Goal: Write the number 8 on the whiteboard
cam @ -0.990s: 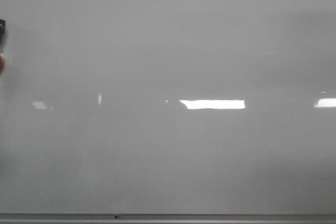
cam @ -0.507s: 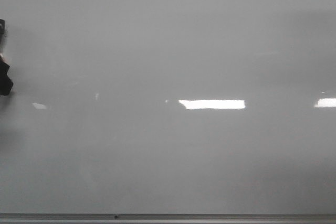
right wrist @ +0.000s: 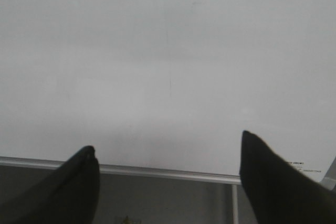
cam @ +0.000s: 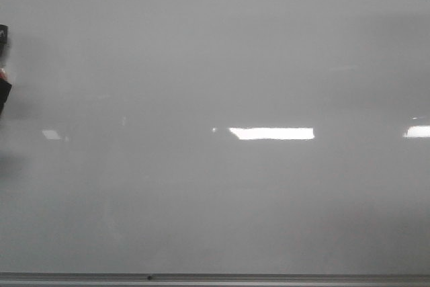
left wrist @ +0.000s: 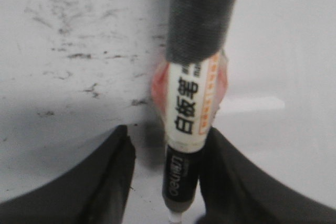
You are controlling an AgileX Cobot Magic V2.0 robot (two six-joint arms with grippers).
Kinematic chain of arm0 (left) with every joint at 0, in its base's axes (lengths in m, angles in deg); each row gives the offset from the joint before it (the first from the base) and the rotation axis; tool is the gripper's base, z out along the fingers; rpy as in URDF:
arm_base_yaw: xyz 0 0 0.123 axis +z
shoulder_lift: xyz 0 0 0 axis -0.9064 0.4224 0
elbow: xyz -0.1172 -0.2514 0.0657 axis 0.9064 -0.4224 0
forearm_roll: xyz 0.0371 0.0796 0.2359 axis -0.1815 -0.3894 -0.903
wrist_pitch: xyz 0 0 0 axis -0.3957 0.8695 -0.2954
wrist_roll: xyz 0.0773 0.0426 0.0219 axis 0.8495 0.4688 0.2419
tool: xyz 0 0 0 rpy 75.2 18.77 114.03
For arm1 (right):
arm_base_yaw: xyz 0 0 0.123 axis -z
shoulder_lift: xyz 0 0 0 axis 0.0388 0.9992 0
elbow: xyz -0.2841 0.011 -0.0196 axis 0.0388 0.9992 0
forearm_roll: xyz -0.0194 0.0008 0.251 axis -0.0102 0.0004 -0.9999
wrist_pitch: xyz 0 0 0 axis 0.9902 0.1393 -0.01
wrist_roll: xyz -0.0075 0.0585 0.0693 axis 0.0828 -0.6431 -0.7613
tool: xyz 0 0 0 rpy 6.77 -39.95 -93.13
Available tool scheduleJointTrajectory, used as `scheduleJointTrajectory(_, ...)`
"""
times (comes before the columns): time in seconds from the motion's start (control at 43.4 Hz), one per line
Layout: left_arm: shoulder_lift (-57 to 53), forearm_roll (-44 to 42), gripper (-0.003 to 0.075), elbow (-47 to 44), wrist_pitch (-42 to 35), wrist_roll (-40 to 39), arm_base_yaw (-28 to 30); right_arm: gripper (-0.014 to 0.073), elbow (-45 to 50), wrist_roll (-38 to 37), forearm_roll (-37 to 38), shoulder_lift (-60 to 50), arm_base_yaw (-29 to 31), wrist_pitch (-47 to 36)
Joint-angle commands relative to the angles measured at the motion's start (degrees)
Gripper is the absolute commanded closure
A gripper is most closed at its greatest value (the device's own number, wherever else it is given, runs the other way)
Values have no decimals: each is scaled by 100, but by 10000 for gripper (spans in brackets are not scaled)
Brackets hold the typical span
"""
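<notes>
**Marker nearing the board, no 8 drawn yet**

At the left edge of the front view, your left gripper [cam: 3,95] has shifted: red showed there a second ago, then a larger dark shape, and now it sits slightly higher and slimmer. You're still positioning, not writing. The whiteboard [cam: 222,186] carries no number 8 anywhere, only reflections and faint old smudges.

The left gripper [left wrist: 165,182] is still closing around the marker [left wrist: 191,114]. Its long axis runs between the fingers [left wrist: 100,182], the capless tip appears to point at the board. Whether it touches is unclear.

Your right gripper [right wrist: 168,177] hangs apart, empty, near the board's metal edge strip [right wrist: 157,171].
</notes>
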Motion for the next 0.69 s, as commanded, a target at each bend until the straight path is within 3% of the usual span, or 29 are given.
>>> scheduleJointTrajectory(0.0, -102, 6, 540, 168, -415, 13, -8, 20, -190, 55, -35, 10, -3, -341)
scheduleJointTrajectory(0.369, -293, 6, 698, 194, 164, 13, -18, 20, -218, 55, -35, 10, -3, -356)
scheduleJointTrajectory(0.461, -581, 6, 726, 273, 690, 13, -18, 20, -342, 55, -39, 10, -3, -269)
scheduleJointTrajectory(0.668, -1200, 6, 741, 1076, 2903, 67, -28, 20, -787, 49, -55, 35, -3, -107)
